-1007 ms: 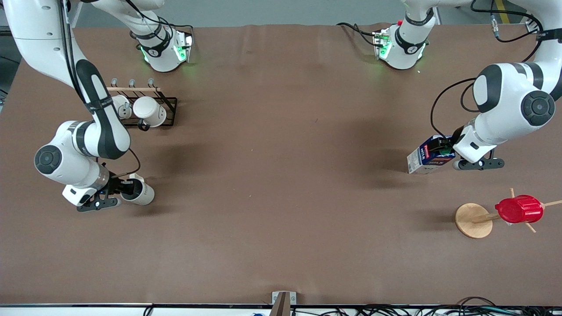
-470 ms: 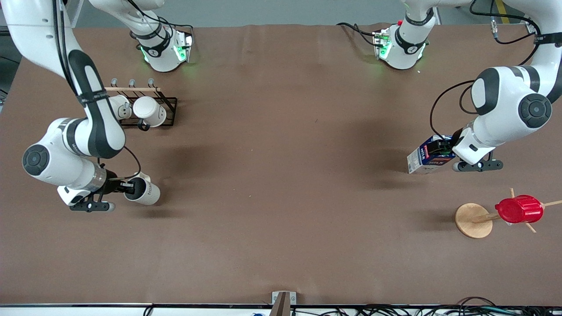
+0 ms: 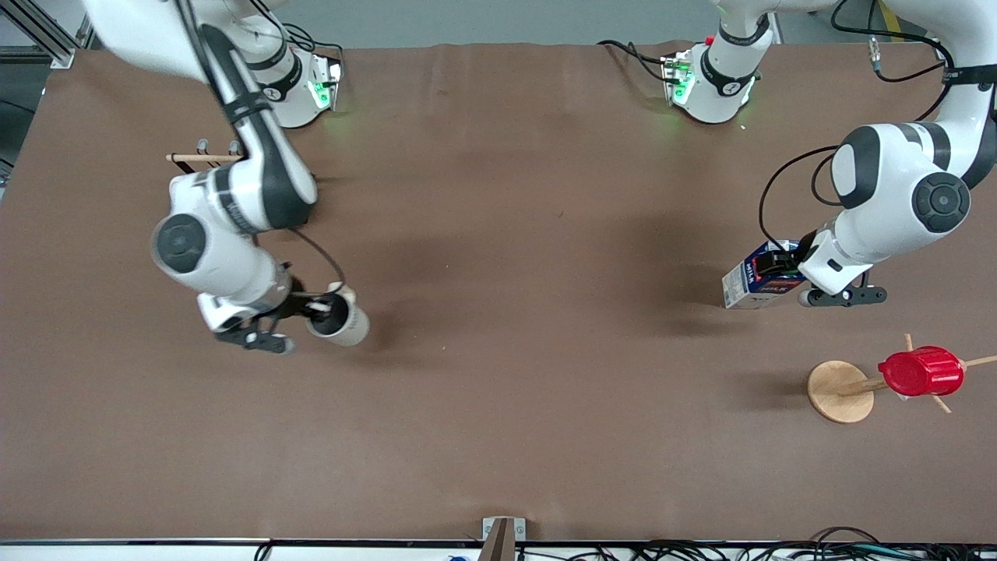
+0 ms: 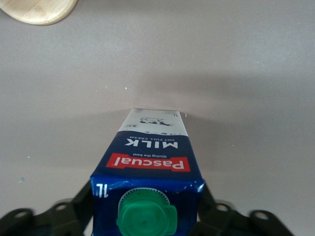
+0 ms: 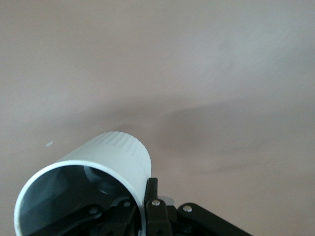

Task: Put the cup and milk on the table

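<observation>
The off-white cup [image 3: 343, 321] is upright in my right gripper [image 3: 318, 308], which is shut on its rim, over the brown table [image 3: 514, 389] toward the right arm's end. In the right wrist view one finger [image 5: 150, 195] presses the cup's [image 5: 106, 160] outer wall and the other sits inside the grey interior. My left gripper [image 3: 785, 265] is closing on the dark blue milk carton [image 3: 754, 282], which stands on the table toward the left arm's end. The left wrist view shows its green cap [image 4: 146, 217], red label and white lettering.
A red ribbed cup [image 3: 921, 371] hangs on a wooden peg stand with a round base [image 3: 840, 391], nearer the front camera than the milk. A wooden rack bar [image 3: 193, 158] shows beside the right arm, which hides the rest of the rack.
My right arm has swung toward the table's middle carrying the cup, and now covers the mug rack. My left gripper and the milk have barely shifted.
</observation>
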Available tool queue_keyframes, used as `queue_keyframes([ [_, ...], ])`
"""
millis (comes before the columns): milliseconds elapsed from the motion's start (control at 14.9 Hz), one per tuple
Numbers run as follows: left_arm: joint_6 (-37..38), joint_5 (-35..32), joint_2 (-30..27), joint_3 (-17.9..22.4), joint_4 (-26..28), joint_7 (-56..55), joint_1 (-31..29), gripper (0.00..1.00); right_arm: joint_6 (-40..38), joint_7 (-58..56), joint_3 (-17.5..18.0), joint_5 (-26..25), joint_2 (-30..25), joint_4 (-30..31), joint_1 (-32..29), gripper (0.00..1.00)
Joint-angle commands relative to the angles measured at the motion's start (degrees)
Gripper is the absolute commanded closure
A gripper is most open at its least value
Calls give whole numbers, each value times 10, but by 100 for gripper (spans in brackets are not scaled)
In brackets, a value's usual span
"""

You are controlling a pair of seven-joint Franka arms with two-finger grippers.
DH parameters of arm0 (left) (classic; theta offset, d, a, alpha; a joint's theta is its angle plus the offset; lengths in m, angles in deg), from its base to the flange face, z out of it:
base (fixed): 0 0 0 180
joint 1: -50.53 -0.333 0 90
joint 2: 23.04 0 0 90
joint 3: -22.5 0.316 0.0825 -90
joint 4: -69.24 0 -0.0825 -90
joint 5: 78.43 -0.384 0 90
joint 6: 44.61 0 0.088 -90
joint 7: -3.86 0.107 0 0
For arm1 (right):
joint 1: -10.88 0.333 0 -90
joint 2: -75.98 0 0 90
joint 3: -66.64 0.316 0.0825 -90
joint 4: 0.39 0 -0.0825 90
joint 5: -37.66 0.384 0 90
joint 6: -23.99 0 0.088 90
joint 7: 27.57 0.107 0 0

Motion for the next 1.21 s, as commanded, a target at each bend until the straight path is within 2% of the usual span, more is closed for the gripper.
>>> queue_keyframes([
  [0, -5, 2, -10, 1, 10, 8, -2, 61, -29, 101, -7, 2, -2, -38, 68, 100],
  [134, -1, 2, -18, 1, 6, 8, -2, 70, -30, 157, -7, 3, 15, -55, 107, 100],
  [403, 7, 2, -31, -17, -26, -3, 3, 71, -24, 260, -7, 1, 92, -123, 177, 100],
  [537, 31, 2, -31, -57, -63, -3, 2, 71, -14, 284, -8, 1, 128, -148, 200, 100],
  [738, 40, 2, -29, -120, -100, -17, 3, 71, 43, 308, -8, -4, 157, -147, 222, 99],
  [1007, 40, 2, 0, -202, -141, -82, 9, 75, 57, 317, -9, -12, 164, -135, 230, 98],
  [1141, 40, -15, 24, -247, -160, -125, 11, 76, 88, 317, -9, -20, 164, -115, 237, 95],
])
